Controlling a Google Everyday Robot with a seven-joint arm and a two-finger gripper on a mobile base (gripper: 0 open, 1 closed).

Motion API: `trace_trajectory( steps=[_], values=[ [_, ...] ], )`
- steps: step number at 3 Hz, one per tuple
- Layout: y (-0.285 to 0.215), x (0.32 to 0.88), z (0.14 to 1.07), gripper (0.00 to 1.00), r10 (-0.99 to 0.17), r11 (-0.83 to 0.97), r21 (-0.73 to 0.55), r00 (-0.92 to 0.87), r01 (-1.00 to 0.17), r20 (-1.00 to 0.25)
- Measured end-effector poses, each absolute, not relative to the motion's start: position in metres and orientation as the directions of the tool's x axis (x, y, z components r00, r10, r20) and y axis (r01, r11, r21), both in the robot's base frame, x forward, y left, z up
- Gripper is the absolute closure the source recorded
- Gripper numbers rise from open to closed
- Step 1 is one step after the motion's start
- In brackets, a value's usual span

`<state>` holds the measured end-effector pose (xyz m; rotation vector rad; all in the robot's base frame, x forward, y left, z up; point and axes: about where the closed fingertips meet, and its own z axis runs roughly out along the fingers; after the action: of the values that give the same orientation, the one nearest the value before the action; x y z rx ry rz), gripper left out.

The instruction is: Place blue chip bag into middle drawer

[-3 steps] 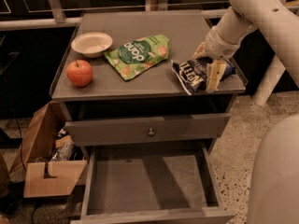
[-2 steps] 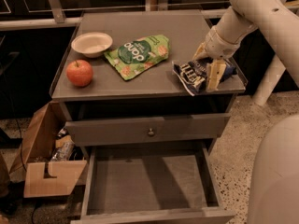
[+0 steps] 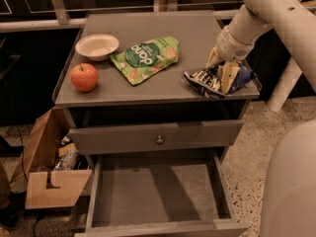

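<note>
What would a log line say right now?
gripper at blue chip bag on cabinet top | middle drawer open | bag not yet inside

The one camera sits high in front of the cabinet and faces its front, tilted steeply down. It is near enough that the flat grey worktop (image 3: 197,23) fills the upper half of the view, while the pulled-out wide shallow grey middle drawer (image 3: 153,191) runs off the bottom edge. The pale jointed robot arm (image 3: 266,14) enters from the top right corner. Its claw (image 3: 221,70) lies right of centre, at the worktop's front right corner, on the crinkly dark navy-blue foil chip bag (image 3: 202,80). A brown cardboard box (image 3: 42,152) marks the left margin and speckled floor (image 3: 247,147) the right.
</note>
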<state>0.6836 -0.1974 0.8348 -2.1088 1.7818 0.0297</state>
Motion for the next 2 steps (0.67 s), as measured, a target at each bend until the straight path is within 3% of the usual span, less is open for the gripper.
trace_trajectory(
  steps=[2],
  values=[
    [-0.217, 0.705, 0.870, 1.00, -0.973, -0.055, -0.269, 0.112, -0.962, -0.204]
  ],
)
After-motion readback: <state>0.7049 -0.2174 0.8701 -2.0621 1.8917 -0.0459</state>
